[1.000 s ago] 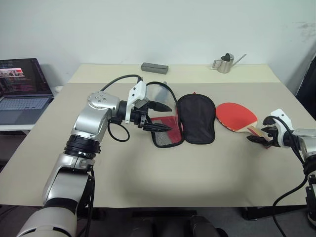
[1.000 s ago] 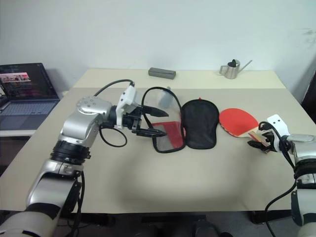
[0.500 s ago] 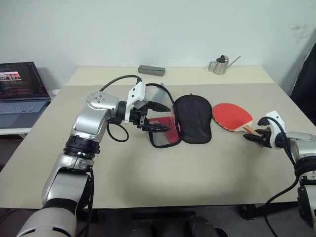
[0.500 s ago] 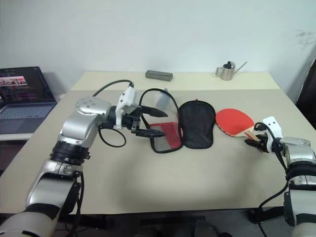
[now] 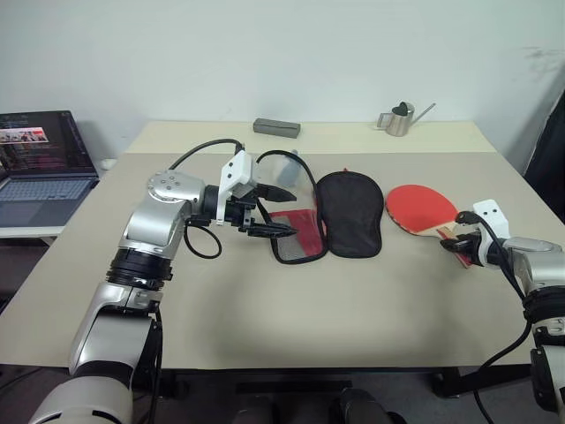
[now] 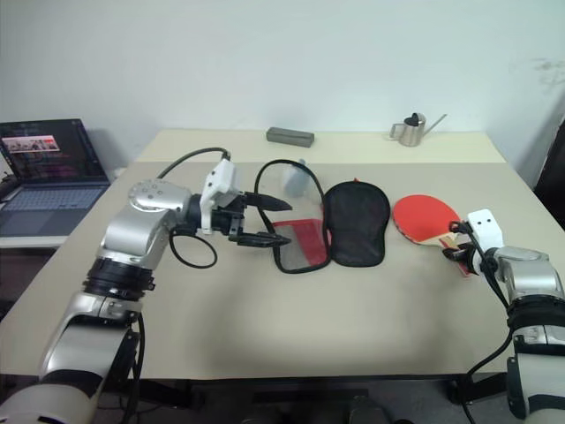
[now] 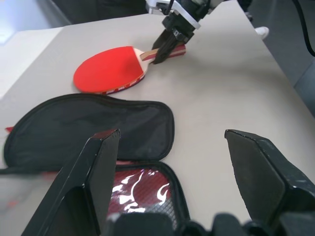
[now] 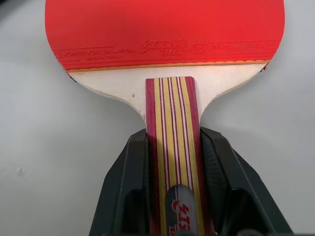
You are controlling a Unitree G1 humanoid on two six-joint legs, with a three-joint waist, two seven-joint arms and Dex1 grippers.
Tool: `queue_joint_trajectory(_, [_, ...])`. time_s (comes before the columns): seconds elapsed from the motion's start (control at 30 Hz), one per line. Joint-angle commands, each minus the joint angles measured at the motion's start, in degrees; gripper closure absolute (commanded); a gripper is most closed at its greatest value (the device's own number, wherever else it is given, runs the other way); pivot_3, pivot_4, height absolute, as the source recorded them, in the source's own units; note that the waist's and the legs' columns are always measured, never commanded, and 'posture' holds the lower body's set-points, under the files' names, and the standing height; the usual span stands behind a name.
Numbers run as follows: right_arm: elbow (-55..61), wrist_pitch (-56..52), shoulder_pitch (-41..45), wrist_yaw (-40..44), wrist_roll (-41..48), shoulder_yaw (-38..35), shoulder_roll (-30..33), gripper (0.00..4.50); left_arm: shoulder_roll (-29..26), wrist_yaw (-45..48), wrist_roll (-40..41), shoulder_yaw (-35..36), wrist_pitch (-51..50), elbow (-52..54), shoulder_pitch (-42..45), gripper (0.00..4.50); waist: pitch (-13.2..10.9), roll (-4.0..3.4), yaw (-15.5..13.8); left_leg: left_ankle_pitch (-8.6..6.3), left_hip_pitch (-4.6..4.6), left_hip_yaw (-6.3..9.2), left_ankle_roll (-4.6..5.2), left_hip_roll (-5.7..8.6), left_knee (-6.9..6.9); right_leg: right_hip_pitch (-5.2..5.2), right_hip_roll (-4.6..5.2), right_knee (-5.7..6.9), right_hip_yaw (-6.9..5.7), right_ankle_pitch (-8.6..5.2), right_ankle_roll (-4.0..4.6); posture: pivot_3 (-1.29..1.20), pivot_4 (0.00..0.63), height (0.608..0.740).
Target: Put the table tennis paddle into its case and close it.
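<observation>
A: Since the right gripper [image 8: 172, 162] is clamped on its striped handle, how'll the table tennis paddle [image 5: 424, 208] handle?

B: Stiff, light, prob. (rubber face lies on the table [image 5: 353, 300], right of the case [image 5: 340, 216]). Handle's the spot.

A: Left gripper [image 5: 274, 212]?

B: Spread wide, empty, over the case's clear half.
</observation>
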State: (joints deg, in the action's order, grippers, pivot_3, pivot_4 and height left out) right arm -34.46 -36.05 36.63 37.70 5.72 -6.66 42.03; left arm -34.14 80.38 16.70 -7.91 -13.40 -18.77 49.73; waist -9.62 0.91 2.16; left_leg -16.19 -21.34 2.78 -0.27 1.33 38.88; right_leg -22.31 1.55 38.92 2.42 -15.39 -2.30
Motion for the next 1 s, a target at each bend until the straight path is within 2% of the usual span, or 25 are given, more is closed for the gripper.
queue_joint_trajectory(0.03, [5.8, -2.8, 0.7, -5.0, 0.2, -4.8, 3.4, 3.43, -1.1, -0.8, 1.0, 2.3, 0.1, 1.8, -0.2, 0.76, 0.0, -0.08, -0.3, 0.00, -0.10, 0.04, 0.00, 0.00, 0.00, -0.08, 0.01, -0.01, 0.00, 0.00, 0.00, 0.00, 0.150, 0.740])
queue_joint_trajectory(0.23, [16.4, -9.0, -0.2, -7.5, 2.0, -7.8, 4.5, 3.43, -1.9, -1.2, 1.0, 3.3, 0.3, 1.6, -0.3, 0.76, -0.1, -0.10, -0.2, 0.02, -1.28, 0.03, -0.03, -0.03, 0.02, -1.25, 0.06, 0.05, -0.01, 0.01, 0.02, 0.00, 0.150, 0.740])
queue_joint_trajectory(0.4, [31.7, -20.1, -0.6, -9.4, 6.0, -8.8, 0.9, 3.43, -3.2, -0.3, 1.5, 4.2, 0.4, 1.6, -0.5, 0.76, -0.1, -0.11, 0.2, 0.02, -1.52, -0.04, -0.02, -0.06, -0.02, -1.59, 0.13, 0.06, 0.01, 0.00, 0.03, 0.00, 0.150, 0.740])
queue_joint_trajectory(0.6, [45.8, -35.4, 3.1, -16.3, 10.7, -9.6, -10.6, 3.43, -5.5, 0.8, 1.2, 4.9, 0.7, -0.6, 0.3, 0.76, -0.1, -0.12, 0.3, 0.02, -1.55, -0.02, -0.01, -0.05, -0.02, -1.64, 0.13, 0.10, 0.01, 0.00, 0.04, 0.00, 0.150, 0.740])
queue_joint_trajectory(0.73, [50.0, -43.0, 5.8, -21.5, 11.8, -10.0, -19.8, 3.43, -6.8, 1.0, 1.0, 5.5, 1.4, -2.2, 1.2, 0.76, -0.1, -0.12, -0.1, 0.02, -1.62, 0.00, -0.01, -0.04, -0.02, -1.70, 0.14, 0.09, -0.04, 0.00, 0.04, 0.00, 0.150, 0.740])
queue_joint_trajectory(0.83, [49.8, -44.8, 7.8, -25.8, 11.1, -9.5, -26.7, 3.43, -7.8, 1.1, 1.0, 6.0, 2.2, -2.6, 1.1, 0.76, -0.1, -0.12, -0.2, 0.02, -1.65, -0.01, -0.02, -0.02, -0.02, -1.76, 0.14, 0.09, -0.04, 0.00, 0.04, 0.00, 0.150, 0.740])
queue_joint_trajectory(1.0, [46.9, -44.0, 8.7, -31.3, 9.7, -9.4, -34.1, 3.43, -8.7, 0.9, 1.2, 6.4, 3.1, -2.5, 0.6, 0.76, -0.1, -0.13, -0.2, 0.03, -1.65, 0.00, -0.03, -0.02, -0.04, -1.78, 0.15, 0.10, -0.05, 0.00, 0.05, 0.00, 0.150, 0.740])
